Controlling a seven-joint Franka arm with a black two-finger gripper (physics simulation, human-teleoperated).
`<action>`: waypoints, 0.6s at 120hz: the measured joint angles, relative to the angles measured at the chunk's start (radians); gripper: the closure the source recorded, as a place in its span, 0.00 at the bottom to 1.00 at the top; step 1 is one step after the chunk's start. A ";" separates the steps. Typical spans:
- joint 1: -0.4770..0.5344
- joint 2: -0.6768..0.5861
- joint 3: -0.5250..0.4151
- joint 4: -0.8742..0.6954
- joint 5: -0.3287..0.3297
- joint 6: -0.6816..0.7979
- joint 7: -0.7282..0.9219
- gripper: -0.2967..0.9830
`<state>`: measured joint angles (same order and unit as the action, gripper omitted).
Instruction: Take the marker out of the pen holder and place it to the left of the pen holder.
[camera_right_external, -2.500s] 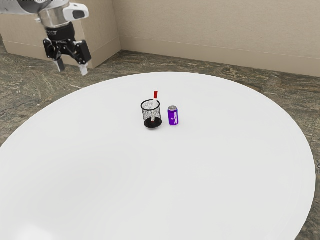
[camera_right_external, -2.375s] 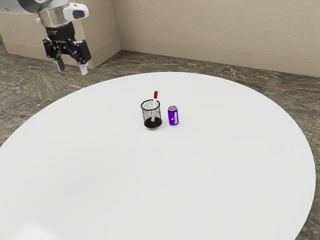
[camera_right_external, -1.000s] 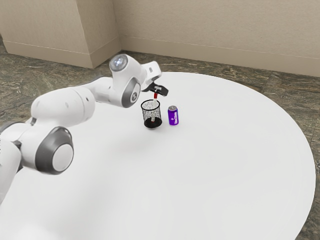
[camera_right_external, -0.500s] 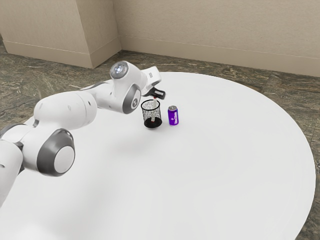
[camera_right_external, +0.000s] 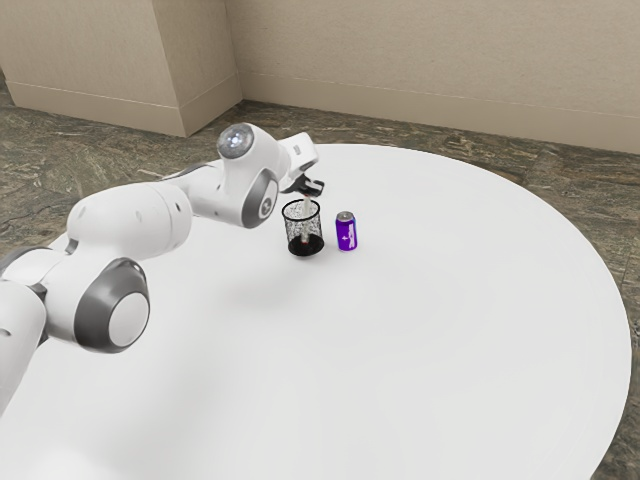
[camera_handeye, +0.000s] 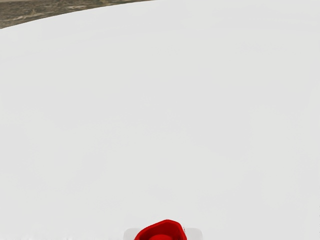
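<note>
Tool (camera_right_external: 311, 188) above black mesh pen holder (camera_right_external: 304, 247), closed on marker's cap.
White marker (camera_right_external: 307, 208) stands in holder, red cap (camera_handeye: 162, 231) right at tool; purple drink can (camera_right_external: 346, 233) just beside holder, on white desk (camera_right_external: 400, 350).
</note>
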<state>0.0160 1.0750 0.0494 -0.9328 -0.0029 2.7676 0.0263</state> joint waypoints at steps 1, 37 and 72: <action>0.000 0.000 0.000 0.000 0.000 0.000 -0.001 0.79; -0.018 -0.044 0.010 -0.014 0.007 0.001 -0.044 0.83; -0.073 -0.246 0.062 -0.081 0.009 -0.107 -0.083 0.83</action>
<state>-0.0573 0.8289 0.1109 -1.0139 0.0061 2.6609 -0.0571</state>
